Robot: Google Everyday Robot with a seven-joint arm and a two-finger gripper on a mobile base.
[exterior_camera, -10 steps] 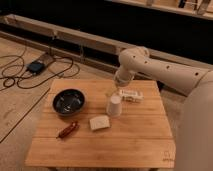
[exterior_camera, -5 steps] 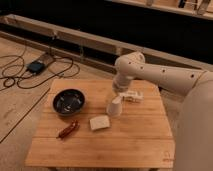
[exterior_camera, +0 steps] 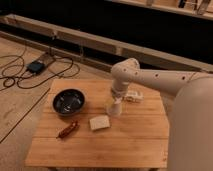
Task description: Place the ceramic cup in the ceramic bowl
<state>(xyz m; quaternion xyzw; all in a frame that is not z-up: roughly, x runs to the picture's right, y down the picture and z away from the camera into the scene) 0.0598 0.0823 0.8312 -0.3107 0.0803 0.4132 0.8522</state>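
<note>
The white ceramic cup (exterior_camera: 114,108) stands upright near the middle of the wooden table (exterior_camera: 130,142). The dark glossy ceramic bowl (exterior_camera: 69,101) sits to its left, apart from it and with nothing visible inside. My gripper (exterior_camera: 116,98) hangs from the white arm (exterior_camera: 150,79) and is right at the cup's top, covering its rim.
A flat pale rectangular block (exterior_camera: 99,122) lies in front of the cup. A reddish-brown elongated object (exterior_camera: 68,129) lies in front of the bowl. A small white item (exterior_camera: 133,96) sits behind the gripper on the right. Cables and a dark box (exterior_camera: 36,66) lie on the floor at left.
The arm has swung left and down, bringing the gripper from above and behind the cup onto its top. The cup, bowl and other objects have not moved.
</note>
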